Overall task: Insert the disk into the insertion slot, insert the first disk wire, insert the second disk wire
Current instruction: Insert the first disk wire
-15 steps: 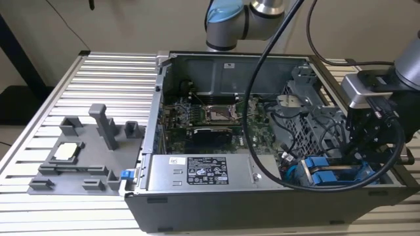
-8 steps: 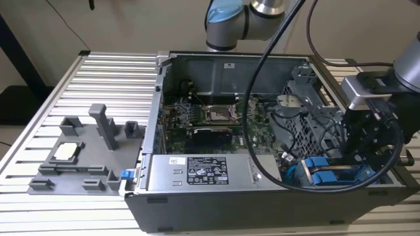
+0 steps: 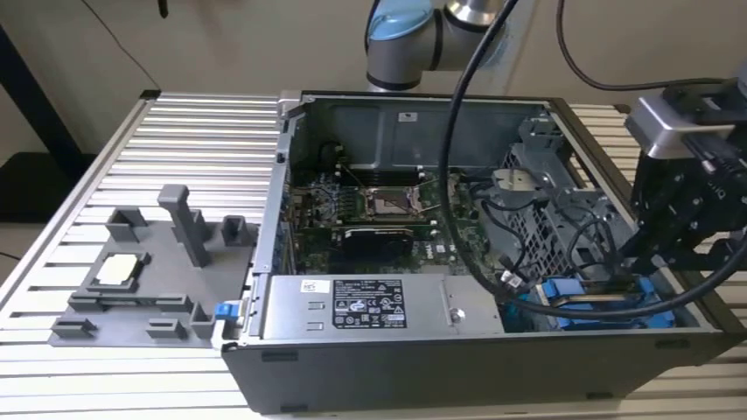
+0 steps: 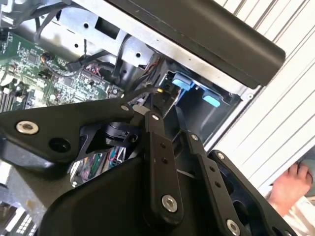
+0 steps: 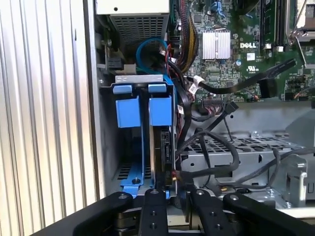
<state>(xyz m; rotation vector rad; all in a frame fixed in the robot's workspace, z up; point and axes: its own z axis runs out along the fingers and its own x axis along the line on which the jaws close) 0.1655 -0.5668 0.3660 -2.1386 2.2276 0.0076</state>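
Note:
The disk [image 5: 164, 147] stands edge-on in its blue carrier [image 5: 160, 110] inside the insertion slot [image 5: 102, 128], beside a second blue carrier [image 5: 129, 112]. In the exterior view the slot [image 3: 589, 308] is at the case's lower right corner, and my gripper [image 3: 645, 261] reaches down into it. In both wrist views my gripper [image 5: 172, 189] [image 4: 145, 104] hovers right at the disk's rear edge. Its fingers are drawn together on the end of a black disk wire [image 5: 183, 169], whose connector tip [image 4: 158, 90] pokes out past them toward the blue tabs [image 4: 181, 81].
Loose black cables [image 5: 216, 147] loop over the perforated drive cage [image 3: 548, 219]. The green mainboard [image 3: 386, 210] and a grey power-supply box [image 3: 362, 306] fill the open case. A grey fixture [image 3: 152, 280] sits at the exterior view's left. A person's hand [image 4: 290, 184] rests outside the case.

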